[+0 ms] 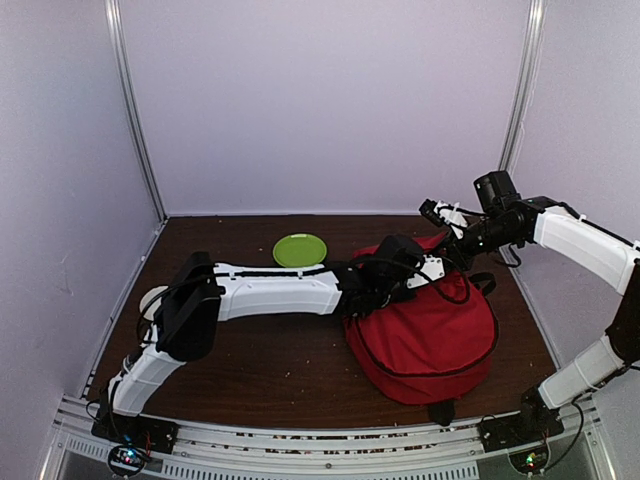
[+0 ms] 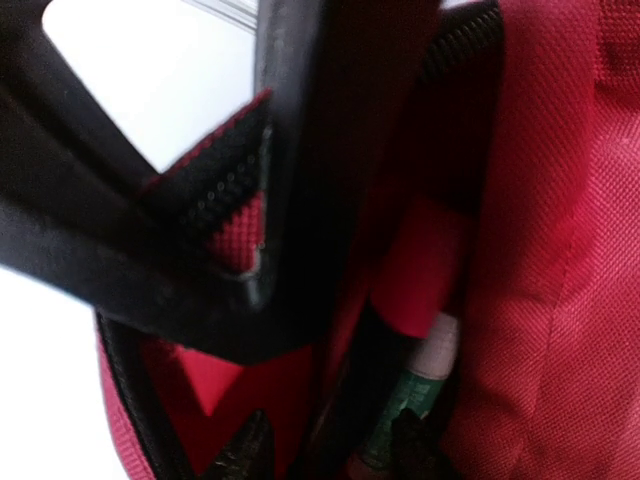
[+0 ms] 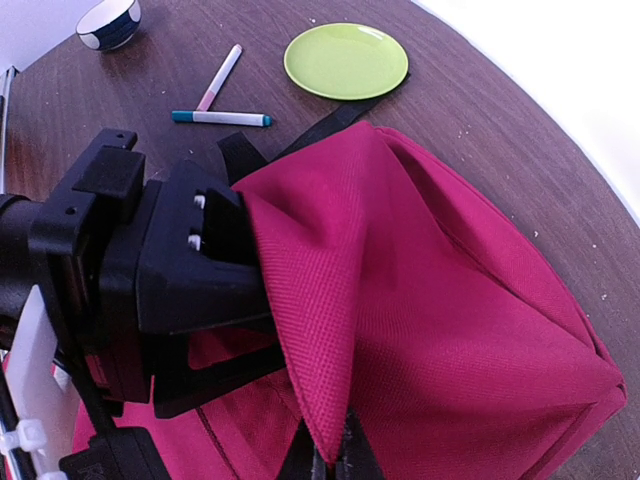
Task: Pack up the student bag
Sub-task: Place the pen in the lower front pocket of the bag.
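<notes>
Cloth governs how the student bag [image 1: 430,340] will handle: it is a large red backpack of woven fabric, soft and limp, and it sags wherever nothing supports it. It lies slumped on the table [image 1: 250,370] just beside the green plate [image 1: 300,250], on the plate's right-arm side and a little nearer the arm bases.

The right claw [image 3: 325,462] is clenched on a fold of the bag's red fabric and lifts it into a tent above the opening. The left claw [image 1: 408,268] reaches in under that raised flap. Its wrist view shows the red lining, a black zip edge and a blurred green-and-white item [image 2: 405,395] deep inside. This claw is released and not grasping anything.

The bag looks light for its size, but a pinch on plain cloth will probably stretch and may slip. The black zip edge, the seams and the straps look like firmer places to take hold. The mouth would likely fall shut if the flap were let go.

Two markers [image 3: 220,118] lie on the table on the plate's left-arm side, with a bowl [image 3: 108,22] beyond them, farther from the plate.
</notes>
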`<state>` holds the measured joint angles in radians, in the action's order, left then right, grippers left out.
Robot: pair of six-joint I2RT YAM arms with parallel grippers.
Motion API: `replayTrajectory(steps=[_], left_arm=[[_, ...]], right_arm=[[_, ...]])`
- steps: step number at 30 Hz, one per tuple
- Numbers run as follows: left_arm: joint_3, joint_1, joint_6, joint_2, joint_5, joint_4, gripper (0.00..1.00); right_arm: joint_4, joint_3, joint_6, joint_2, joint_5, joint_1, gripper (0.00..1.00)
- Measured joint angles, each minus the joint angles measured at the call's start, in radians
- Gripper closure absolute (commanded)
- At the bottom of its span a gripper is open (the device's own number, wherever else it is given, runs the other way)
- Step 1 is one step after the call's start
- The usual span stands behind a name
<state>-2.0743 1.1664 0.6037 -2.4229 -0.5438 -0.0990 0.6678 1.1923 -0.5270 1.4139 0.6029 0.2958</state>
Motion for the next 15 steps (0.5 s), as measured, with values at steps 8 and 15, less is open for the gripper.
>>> replayTrajectory(steps=[8,15], left_arm=[[0.029,0.002,-0.031,0.005,-0.004,0.026,0.5],[0.187,0.017,-0.051,0.105,0.0,0.077,0.51]], right_arm=[[0.001,0.0,0.001,0.0,0.004,0.003,1.0],[0.005,0.0,0.003,0.0,0.012,0.008,1.0]])
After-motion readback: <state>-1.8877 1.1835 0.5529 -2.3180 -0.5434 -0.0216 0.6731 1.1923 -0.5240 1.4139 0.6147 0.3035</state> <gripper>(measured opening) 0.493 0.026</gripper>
